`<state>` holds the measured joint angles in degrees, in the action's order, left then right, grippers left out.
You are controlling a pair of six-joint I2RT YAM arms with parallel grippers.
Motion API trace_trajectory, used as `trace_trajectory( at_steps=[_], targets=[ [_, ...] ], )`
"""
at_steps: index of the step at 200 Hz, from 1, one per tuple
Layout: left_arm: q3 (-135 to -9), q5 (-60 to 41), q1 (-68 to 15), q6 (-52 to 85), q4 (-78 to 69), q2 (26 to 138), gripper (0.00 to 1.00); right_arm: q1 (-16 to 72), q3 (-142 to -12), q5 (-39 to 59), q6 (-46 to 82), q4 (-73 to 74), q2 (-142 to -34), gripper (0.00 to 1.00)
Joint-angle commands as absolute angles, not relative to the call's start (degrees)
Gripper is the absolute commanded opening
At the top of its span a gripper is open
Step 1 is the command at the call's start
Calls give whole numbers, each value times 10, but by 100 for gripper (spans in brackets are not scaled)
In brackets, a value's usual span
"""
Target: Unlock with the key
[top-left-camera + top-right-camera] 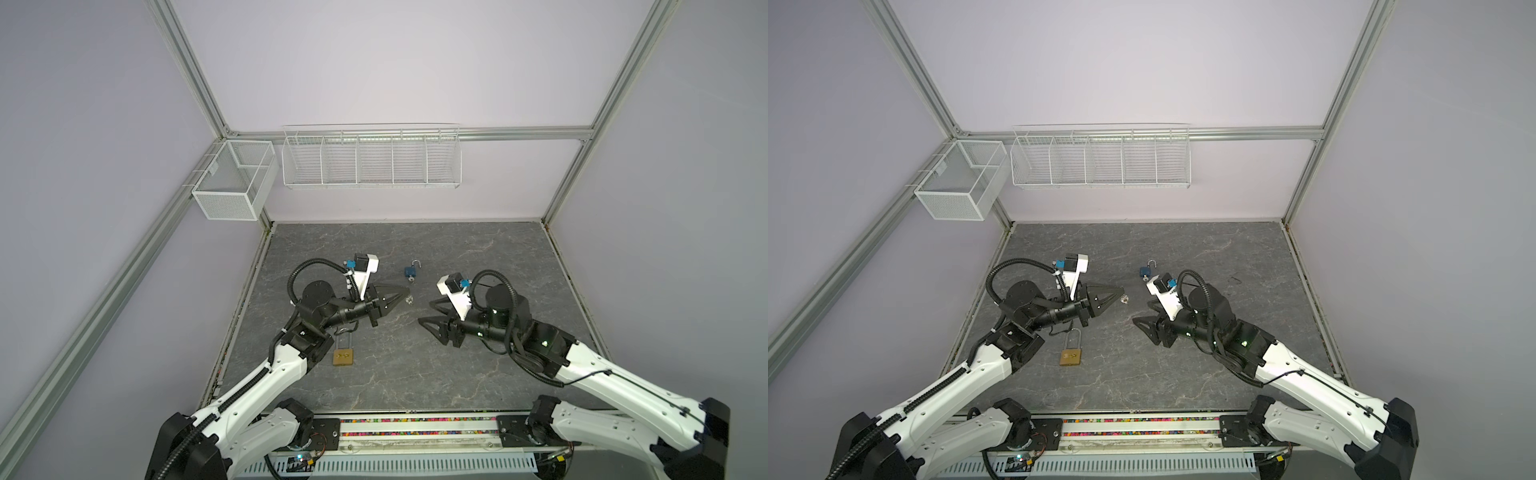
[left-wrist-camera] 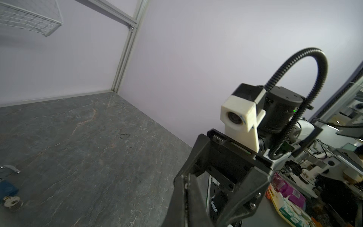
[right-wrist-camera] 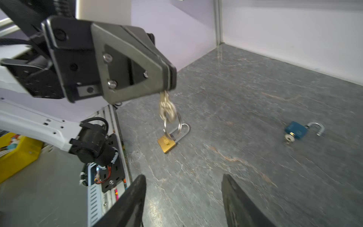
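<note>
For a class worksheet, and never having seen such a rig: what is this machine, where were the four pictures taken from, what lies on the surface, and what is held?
These are two white-and-black robot arms at a grey marbled tabletop, each ending in a two-fingered gripper. Two pictures look down from overhead; two come from cameras on the arms' wrists. On the surface lie a small blue padlock, its shackle swung open and a silver key in it, and a brass long-shackled padlock. The left gripper is shut on a silver bunch of keys, which dangles. The right gripper is open and empty.
</note>
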<state>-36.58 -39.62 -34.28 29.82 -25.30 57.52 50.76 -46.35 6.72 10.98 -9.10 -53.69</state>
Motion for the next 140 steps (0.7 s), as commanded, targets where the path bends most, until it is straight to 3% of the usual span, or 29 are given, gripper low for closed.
trace_trajectory(
  at_steps=[1, 50, 76, 140],
  targets=[
    [-340, -337, -344, 340, -254, 562, 0, 507, -439, 12, 114, -120, -501, 62],
    [-232, -251, -381, 419, -411, 508, 0, 502, -338, 77, 235, 103, -440, 58],
    [-229, -207, -413, 418, -394, 499, 0, 500, -328, 113, 301, 208, -485, 54],
    [-184, -133, -423, 493, -540, 536, 0, 500, -289, 122, 412, 421, -581, 37]
  ],
)
